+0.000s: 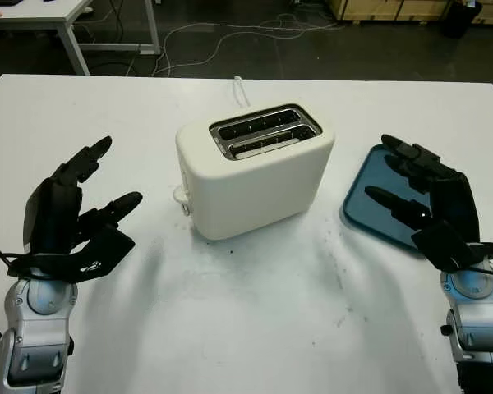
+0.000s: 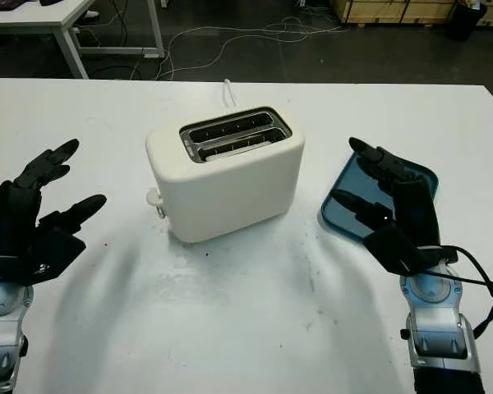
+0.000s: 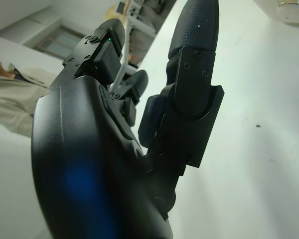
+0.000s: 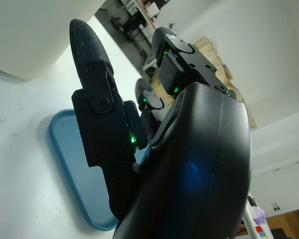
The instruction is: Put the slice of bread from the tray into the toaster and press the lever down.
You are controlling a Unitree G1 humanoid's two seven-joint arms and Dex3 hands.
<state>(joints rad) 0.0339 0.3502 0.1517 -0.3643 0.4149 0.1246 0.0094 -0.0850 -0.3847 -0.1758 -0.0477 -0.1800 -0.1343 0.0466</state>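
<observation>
Oddly, no bread is seen on the blue tray (image 1: 370, 209) beside the toaster (image 1: 255, 168); a slice would be light, crumbly, best pinched at its edges. Both hands are held open, the right hand (image 1: 423, 201) over the tray, the left hand (image 1: 78, 213) idle.

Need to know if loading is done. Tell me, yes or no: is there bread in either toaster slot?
Yes. From the head camera the near slot of the white toaster shows the pale top edge of a slice inside.
</observation>
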